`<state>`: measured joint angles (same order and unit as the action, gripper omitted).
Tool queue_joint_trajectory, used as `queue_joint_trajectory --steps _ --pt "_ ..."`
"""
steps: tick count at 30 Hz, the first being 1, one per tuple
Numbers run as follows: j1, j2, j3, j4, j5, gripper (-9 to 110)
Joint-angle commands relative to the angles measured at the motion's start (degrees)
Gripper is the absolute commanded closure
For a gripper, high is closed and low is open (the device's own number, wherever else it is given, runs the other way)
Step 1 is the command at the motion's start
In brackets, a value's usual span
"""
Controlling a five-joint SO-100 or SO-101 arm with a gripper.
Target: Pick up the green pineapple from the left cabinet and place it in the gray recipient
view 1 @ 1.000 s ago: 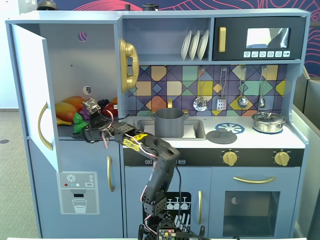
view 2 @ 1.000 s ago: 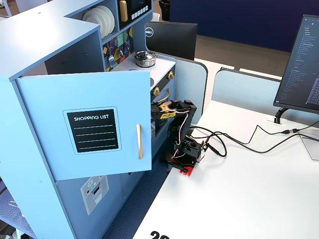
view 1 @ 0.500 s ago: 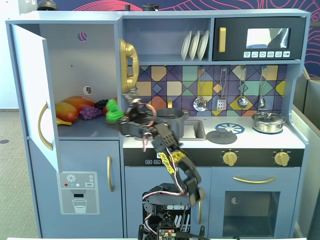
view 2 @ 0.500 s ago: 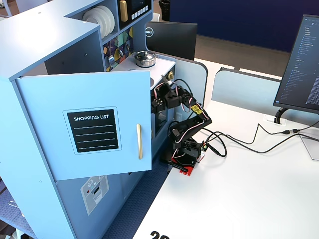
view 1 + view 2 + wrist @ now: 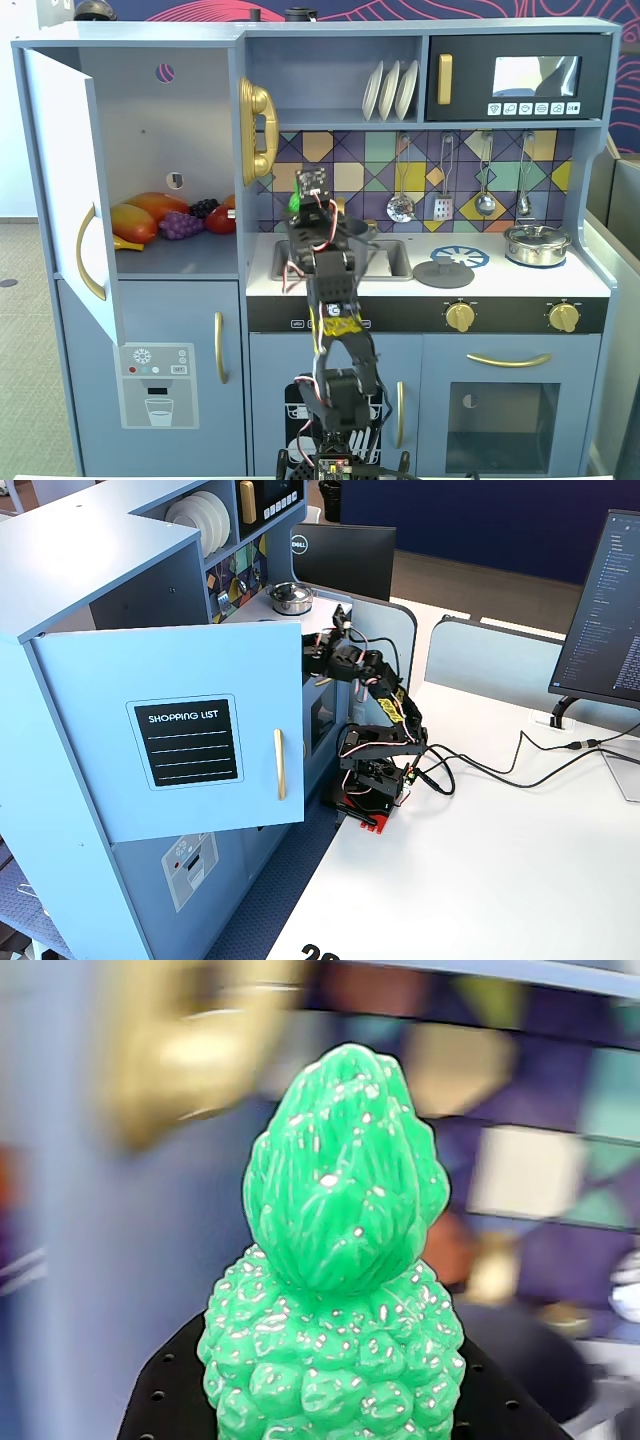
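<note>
The green pineapple (image 5: 335, 1290) fills the wrist view, crown up, clamped between my black jaws at the bottom edge. My gripper (image 5: 335, 1415) is shut on it. In a fixed view the gripper (image 5: 298, 208) is raised just right of the left cabinet (image 5: 150, 130), beside the gold phone, with a sliver of the pineapple (image 5: 294, 203) showing. The cabinet's door (image 5: 60, 180) stands open. The gray recipient (image 5: 356, 231) sits in the sink, right behind the arm and partly hidden by it. In another fixed view the open door (image 5: 180, 740) hides my gripper's tip.
Orange, red and purple toy fruits (image 5: 160, 218) lie on the cabinet shelf. A gold phone (image 5: 256, 128) hangs on the cabinet's side. A shiny lidded pot (image 5: 537, 243) stands on the right of the counter. Utensils (image 5: 443, 180) hang on the back wall.
</note>
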<state>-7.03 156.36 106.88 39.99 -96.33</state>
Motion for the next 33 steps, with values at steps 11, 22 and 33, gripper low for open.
queue_joint_trajectory --steps 11,22,33 --pt "9.3 -27.9 -2.9 -23.0 -1.5 102" --pt "9.8 -38.7 -9.0 -27.0 2.9 81" --pt "9.4 -32.3 -15.2 -20.8 3.1 60"
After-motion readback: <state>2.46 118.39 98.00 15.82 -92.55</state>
